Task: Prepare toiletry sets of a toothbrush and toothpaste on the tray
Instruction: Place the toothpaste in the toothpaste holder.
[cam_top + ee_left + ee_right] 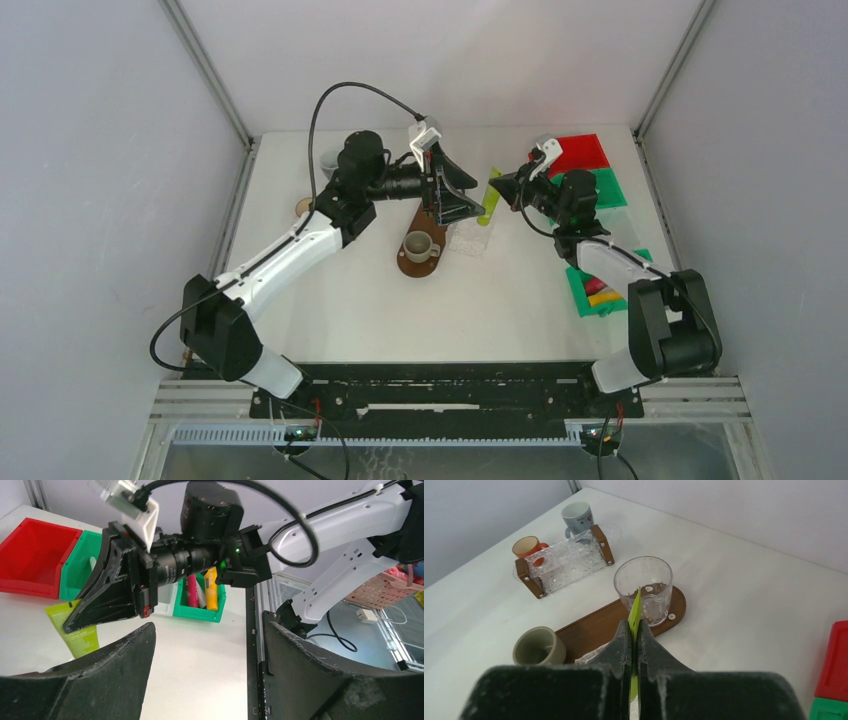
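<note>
**White bench, seen from above.** Pale grey walls enclose it, with a metal post rising at each far corner.

- **Tray:** near the middle you find the brown tray, which carries a beige cup and a clear glass.
- **Right tool:** it is clenched on the lime green toothpaste. The tube sits edge-on between the jaws and points at the glass, just right of the tray. You cannot tell whether it touches the bench.
- **Left tool:** it stands released, jaws wide, above the tray's far end.
- **Right side:** a red bin and green bins line it. The nearest green bin holds pink and orange tubes.
- **Far left:** a grey mug and an orange cup stand there.
</note>
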Robot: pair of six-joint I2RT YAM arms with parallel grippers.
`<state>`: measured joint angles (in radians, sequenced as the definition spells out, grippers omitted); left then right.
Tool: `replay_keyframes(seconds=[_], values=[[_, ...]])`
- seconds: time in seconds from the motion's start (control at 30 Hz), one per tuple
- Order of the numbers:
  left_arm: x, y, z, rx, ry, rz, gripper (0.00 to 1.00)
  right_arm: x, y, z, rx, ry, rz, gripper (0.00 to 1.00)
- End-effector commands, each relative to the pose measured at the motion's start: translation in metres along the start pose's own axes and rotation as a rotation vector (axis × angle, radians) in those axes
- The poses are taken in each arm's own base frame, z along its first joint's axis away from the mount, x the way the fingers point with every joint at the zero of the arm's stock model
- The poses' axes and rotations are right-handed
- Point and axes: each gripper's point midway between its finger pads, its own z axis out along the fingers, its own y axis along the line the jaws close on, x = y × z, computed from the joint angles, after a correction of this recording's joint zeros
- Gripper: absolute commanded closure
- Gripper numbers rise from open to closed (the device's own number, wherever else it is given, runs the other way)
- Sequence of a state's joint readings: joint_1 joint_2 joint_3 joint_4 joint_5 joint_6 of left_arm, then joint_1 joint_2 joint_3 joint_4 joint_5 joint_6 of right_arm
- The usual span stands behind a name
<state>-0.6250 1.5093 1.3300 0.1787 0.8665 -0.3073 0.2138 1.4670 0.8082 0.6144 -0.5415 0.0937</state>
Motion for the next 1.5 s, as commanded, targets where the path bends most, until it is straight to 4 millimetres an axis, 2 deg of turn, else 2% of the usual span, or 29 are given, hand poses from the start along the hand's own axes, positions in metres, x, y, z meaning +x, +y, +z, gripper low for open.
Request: replay_keyframes(seconds=[0.0, 0.27, 0.8, 1.0, 1.2, 1.47], values=[[-0.021, -0.012, -0.005, 0.019, -0.061, 0.048, 0.15, -0.046, -0.006, 0.014, 0.013, -0.121, -0.12, 1.0], [-0.021, -0.012, -0.005, 0.016, -0.063, 0.051, 0.15, -0.04, -0.014, 0.025, 0.026, -0.108, -0.132, 1.0], [-0.02, -0.01, -0.005, 0.013, -0.061, 0.05, 0.14, -0.005, -0.025, 0.035, 0.039, -0.027, -0.142, 1.0], [-0.02, -0.009, -0.005, 0.014, -0.063, 0.048, 0.14, 0.005, -0.022, 0.039, 0.017, -0.041, -0.158, 0.99], [-0.02, -0.009, -0.005, 0.014, -0.064, 0.051, 0.14, 0.021, -0.014, 0.042, -0.02, -0.038, -0.207, 0.94], [-0.02, -0.009, -0.005, 0.015, -0.064, 0.05, 0.14, 0.04, -0.011, 0.044, -0.019, -0.021, -0.209, 0.91]])
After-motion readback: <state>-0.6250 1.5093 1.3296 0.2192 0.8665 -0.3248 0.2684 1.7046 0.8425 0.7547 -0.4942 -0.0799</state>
